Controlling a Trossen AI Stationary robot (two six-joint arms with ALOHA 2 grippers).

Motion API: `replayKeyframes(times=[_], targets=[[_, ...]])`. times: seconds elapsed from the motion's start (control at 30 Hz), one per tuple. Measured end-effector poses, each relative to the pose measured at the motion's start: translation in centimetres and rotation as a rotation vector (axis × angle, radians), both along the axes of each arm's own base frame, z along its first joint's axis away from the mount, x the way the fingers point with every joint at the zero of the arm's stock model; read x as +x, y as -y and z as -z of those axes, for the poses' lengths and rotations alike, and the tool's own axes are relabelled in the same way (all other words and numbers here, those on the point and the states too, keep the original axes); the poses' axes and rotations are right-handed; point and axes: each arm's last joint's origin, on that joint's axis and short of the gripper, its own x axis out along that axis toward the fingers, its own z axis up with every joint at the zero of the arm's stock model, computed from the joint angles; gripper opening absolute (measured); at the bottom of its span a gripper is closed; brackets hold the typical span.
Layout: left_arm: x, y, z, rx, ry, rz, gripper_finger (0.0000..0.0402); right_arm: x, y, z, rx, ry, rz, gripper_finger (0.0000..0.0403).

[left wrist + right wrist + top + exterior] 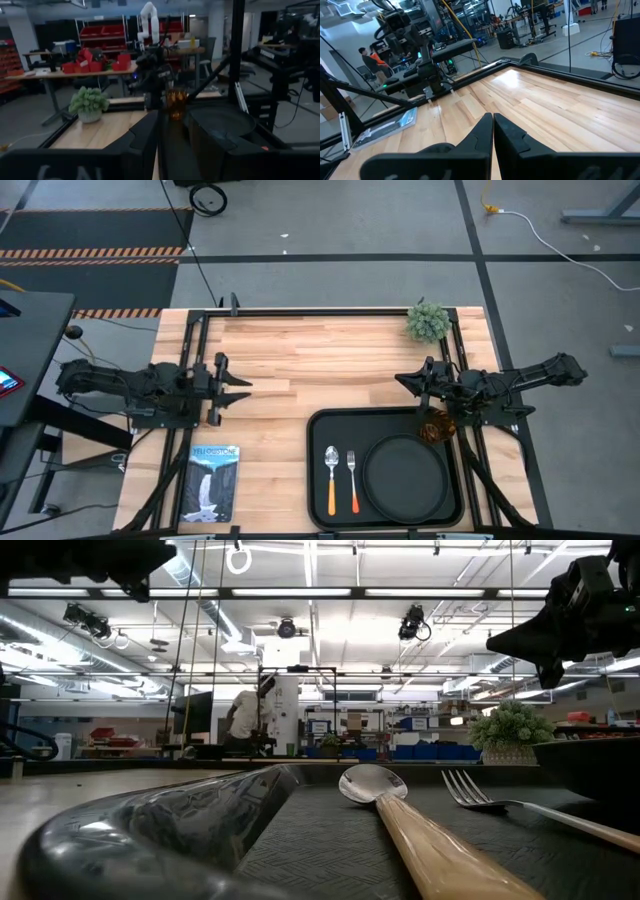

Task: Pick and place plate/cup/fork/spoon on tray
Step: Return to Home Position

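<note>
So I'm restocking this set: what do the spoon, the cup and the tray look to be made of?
The spoon: shiny silver bowl that mirrors the ceiling lights, so likely polished metal; its tan handle looks like wood. The cup: see-through amber, probably plastic, though glass can't be ruled out. The tray: black, with a glossy rounded rim and a finely textured floor in the low view, likely moulded plastic.
</note>
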Motion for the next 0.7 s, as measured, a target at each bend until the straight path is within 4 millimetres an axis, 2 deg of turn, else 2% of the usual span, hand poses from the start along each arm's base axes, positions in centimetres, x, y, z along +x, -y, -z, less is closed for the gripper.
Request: replayKeyframes(times=[0.27, 0.7], targets=[[-1.9, 0.1, 2.4, 0.025, 0.009, 0.061, 0.0117, 0.0, 0.0, 0.0, 0.0, 0.0, 0.0, 0.0019], [-2.5, 0.6, 6.3, 0.157, 0.005, 0.12, 0.0117, 0.0, 0.0, 0.0, 0.0, 0.0, 0.0, 0.0019]])
